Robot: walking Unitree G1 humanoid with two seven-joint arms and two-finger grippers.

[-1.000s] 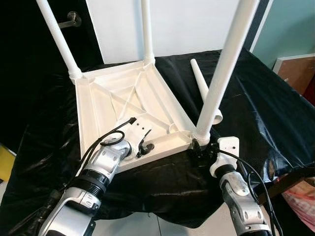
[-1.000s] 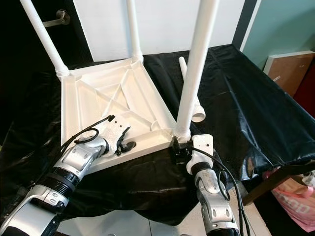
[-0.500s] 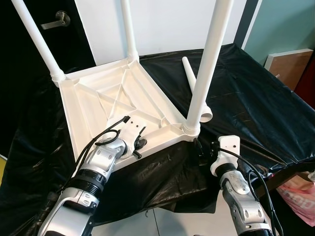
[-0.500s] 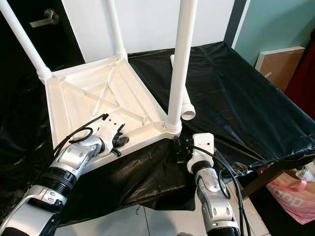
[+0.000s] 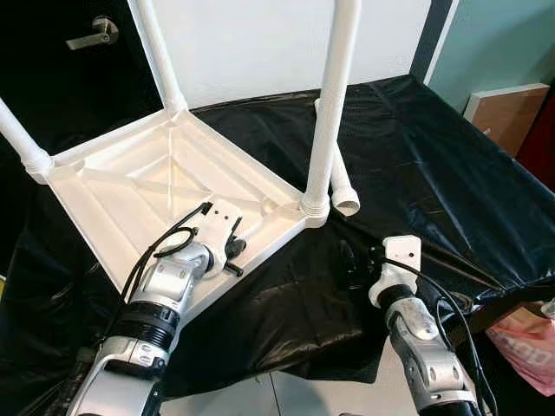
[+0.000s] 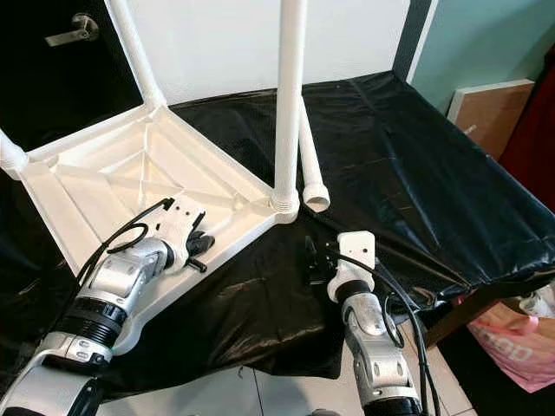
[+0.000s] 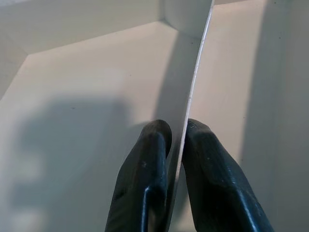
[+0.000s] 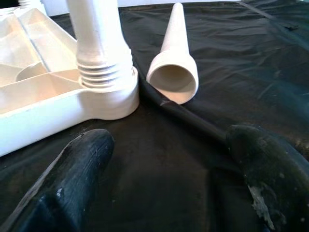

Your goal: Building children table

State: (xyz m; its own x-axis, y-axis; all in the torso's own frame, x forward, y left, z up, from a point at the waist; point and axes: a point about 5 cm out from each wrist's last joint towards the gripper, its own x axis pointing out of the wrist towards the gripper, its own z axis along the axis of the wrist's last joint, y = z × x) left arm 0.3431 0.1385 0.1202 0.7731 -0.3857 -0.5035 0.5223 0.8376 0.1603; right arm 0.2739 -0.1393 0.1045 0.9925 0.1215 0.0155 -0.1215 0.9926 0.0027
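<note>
White tabletop [image 5: 130, 186], no legible markings

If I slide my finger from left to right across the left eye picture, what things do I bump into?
White tabletop turned upside down → left gripper pinching one of its ribs → upright leg → right gripper → brown board.

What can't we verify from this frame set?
- Upper ends of the three screwed-in legs: cut off by the top or left edge of the eye views.
- Near-left corner socket of the upturned tabletop: hidden behind the left gripper and arm.
- Right gripper: open, holding nothing.
</note>
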